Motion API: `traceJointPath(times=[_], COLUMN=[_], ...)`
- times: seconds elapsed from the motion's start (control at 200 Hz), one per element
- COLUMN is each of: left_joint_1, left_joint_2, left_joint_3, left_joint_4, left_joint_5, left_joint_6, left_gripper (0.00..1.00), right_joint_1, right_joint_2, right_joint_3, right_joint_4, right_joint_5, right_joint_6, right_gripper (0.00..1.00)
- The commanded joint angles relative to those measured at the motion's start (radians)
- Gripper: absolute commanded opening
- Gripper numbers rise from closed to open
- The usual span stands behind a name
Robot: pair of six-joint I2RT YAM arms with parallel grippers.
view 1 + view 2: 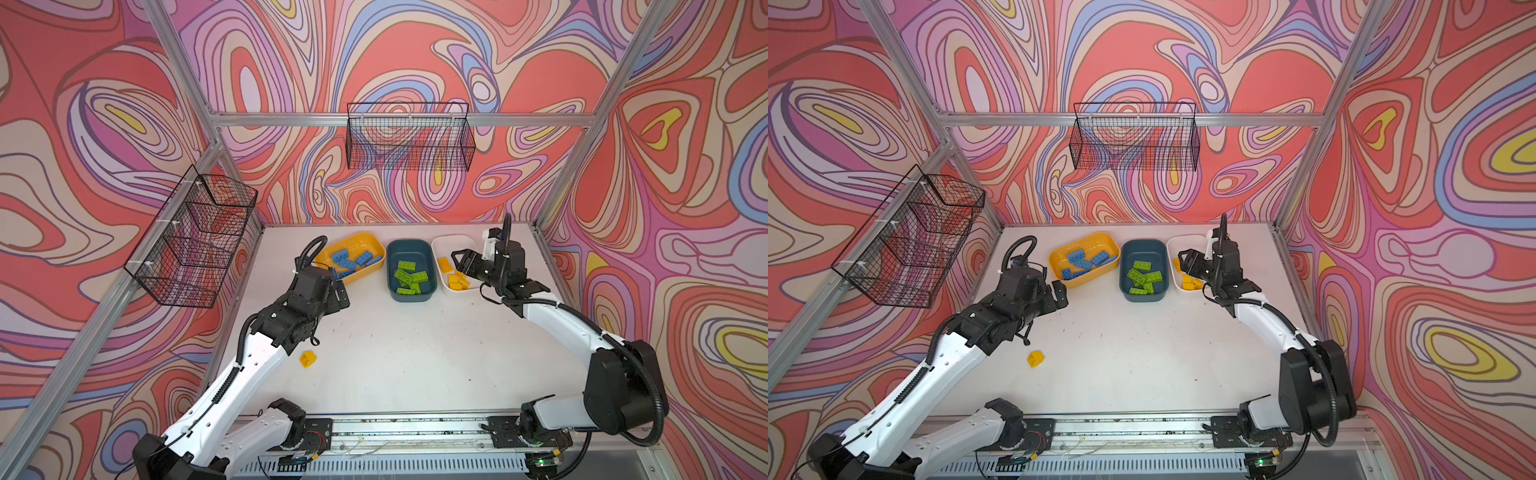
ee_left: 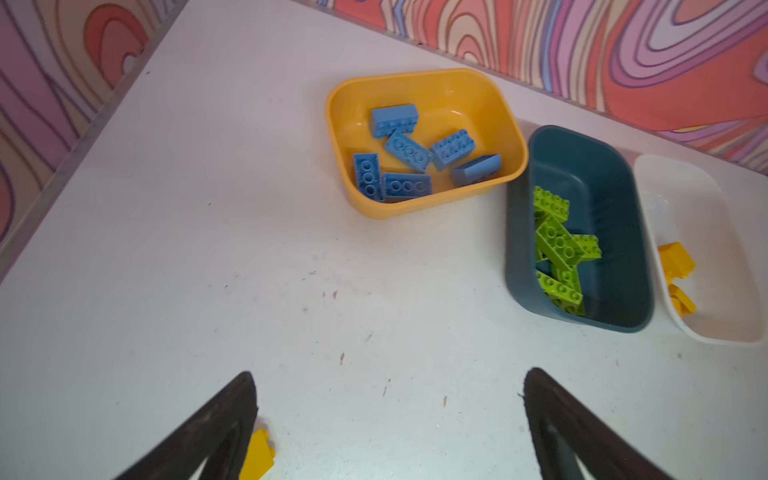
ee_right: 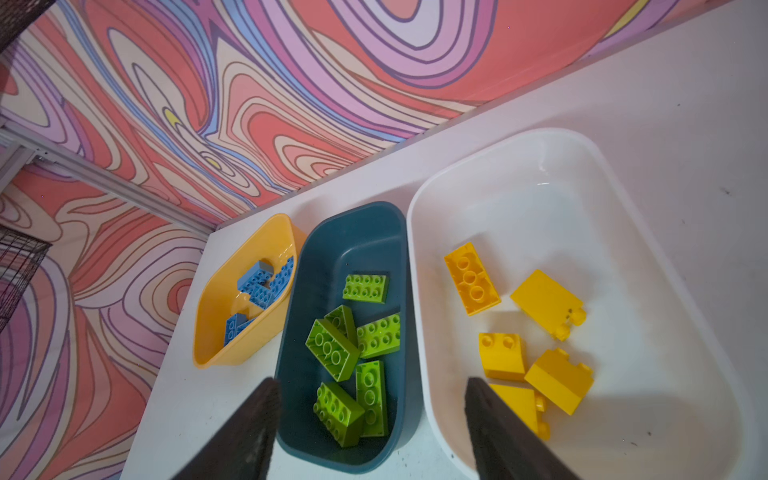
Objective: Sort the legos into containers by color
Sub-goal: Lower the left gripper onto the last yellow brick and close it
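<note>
Legos (image 3: 332, 349) sit almost sorted in three shallow plastic tubs (image 1: 409, 243) — one small yellow plastic brick (image 1: 307, 358) lies loose on the white tabletop (image 1: 415, 353) near the left gripper (image 2: 390, 374); it and the right gripper (image 3: 370, 380) gape empty.

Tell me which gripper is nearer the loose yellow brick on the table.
Left. The left gripper hangs just past the loose yellow brick; the right gripper is far across, over the white tub.
</note>
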Motion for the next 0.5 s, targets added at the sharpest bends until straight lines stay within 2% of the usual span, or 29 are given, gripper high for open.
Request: traceJointPath(times=[0.0, 0.16, 0.496], left_joint_1=[0.038, 0.084, 0.098], left_joint_2=[0.012, 0.020, -0.021], left_joint_3=[-0.028, -0.111, -0.331], left_joint_4=[-0.182, -0.243, -0.196], left_joint_5=[-0.067, -0.031, 0.024], left_joint_6=[-0.153, -0.224, -0.362], left_gripper=[1.00, 1.00, 0.98], right_joint_1=[0.076, 0.115, 0.117], right_joint_2=[-0.023, -0.041, -0.054], right_joint_3=[-0.045, -0.109, -0.177], right_joint_4=[0.021, 0.059, 0.108], right_joint_5=[0.031, 0.018, -0.014], right_joint_6=[-0.007, 0.000, 0.002], right_gripper=[0.73, 0.73, 0.73])
